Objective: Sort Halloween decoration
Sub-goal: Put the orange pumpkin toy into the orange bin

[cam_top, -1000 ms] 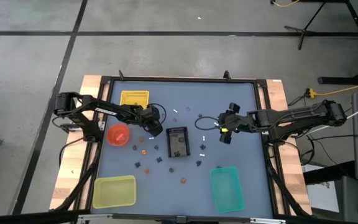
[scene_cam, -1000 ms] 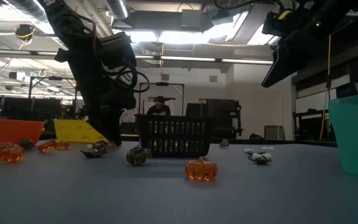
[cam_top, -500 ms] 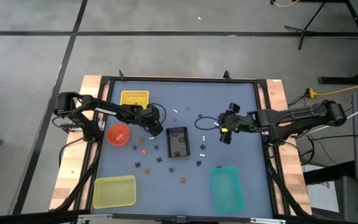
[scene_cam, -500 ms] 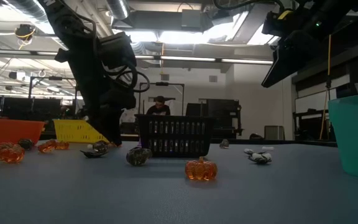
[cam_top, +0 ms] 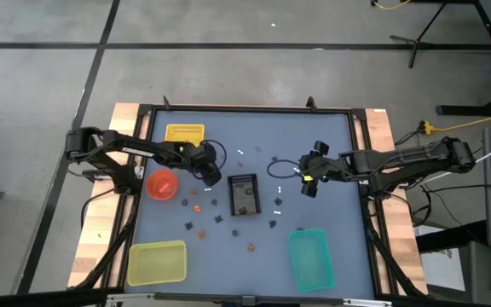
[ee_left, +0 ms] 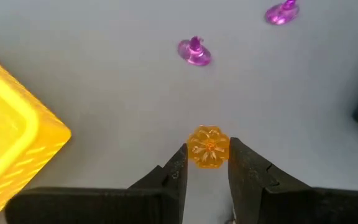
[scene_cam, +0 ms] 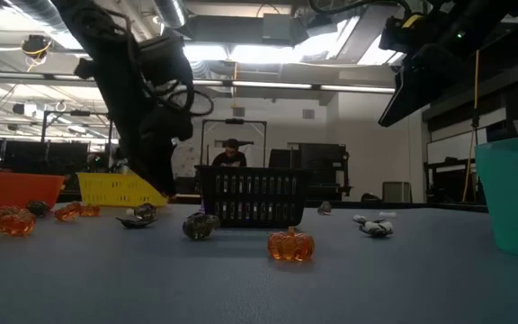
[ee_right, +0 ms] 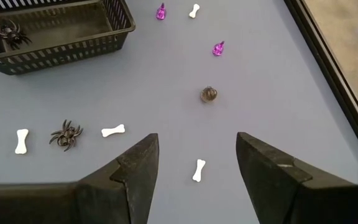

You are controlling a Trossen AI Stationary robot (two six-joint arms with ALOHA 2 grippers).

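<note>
Pumpkin trinket (ee_left: 208, 147) sat pinched between your left gripper (ee_left: 207, 163) fingers, just off the table near the yellow bin (ee_left: 8, 149), clear for sorting. Right gripper (ee_right: 194, 155) hovered with fingers wide over scattered bones (ee_right: 199, 169), waiting.

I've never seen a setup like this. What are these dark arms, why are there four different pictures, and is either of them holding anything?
These are two robot arms at a blue-grey table, each ending in a two-finger gripper. One picture looks straight down, one looks level across the tabletop, and two come from cameras on the wrists. Scattered on the table are tiny Halloween trinkets: white bones, dark spiders, purple witch hats and orange pumpkins. Around them stand sorting containers, among them a black basket, a teal bin and a yellow tray. The left gripper is closed on a small orange pumpkin. The right gripper hangs open above a bone, holding nothing.
</note>
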